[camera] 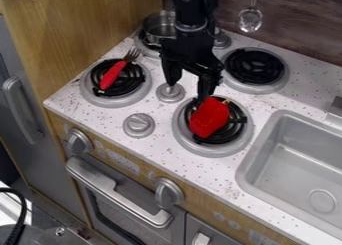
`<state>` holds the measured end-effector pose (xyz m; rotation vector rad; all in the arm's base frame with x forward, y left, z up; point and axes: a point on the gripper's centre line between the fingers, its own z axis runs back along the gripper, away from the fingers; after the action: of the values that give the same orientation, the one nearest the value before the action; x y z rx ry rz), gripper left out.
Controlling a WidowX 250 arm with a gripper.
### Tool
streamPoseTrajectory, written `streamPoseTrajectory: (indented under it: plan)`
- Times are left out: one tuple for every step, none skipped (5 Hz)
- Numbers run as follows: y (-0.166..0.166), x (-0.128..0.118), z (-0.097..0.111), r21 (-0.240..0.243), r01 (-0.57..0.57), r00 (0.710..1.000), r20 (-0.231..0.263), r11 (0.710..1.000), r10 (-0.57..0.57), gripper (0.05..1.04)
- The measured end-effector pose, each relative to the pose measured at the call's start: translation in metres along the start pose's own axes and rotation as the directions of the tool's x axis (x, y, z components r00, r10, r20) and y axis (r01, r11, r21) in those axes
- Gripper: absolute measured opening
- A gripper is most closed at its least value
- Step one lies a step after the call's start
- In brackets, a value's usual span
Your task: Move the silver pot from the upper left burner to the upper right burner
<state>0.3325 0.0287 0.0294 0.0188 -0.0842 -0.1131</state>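
The end effector (188, 91) hangs down over the stove (100, 117), fingers apart.
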Motion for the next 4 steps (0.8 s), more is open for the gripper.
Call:
streamPoseTrajectory:
  plan:
    - [-0.002, -0.006, -0.01, -0.007, 0.0, 0.999, -0.036, 1.0, 0.0, 1.0]
    - [0.006, 0.002, -0.016, -0.018, -0.011, 1.0, -0.017, 1.0, 0.011, 0.999]
    - [0.037, 0.02, -0.023, -0.024, -0.031, 0.998, 0.05, 0.999, 0.032, 0.999]
    - [0.062, 0.052, -0.031, 0.022, 0.0, 0.988, 0.153, 1.0, -0.003, 0.999]
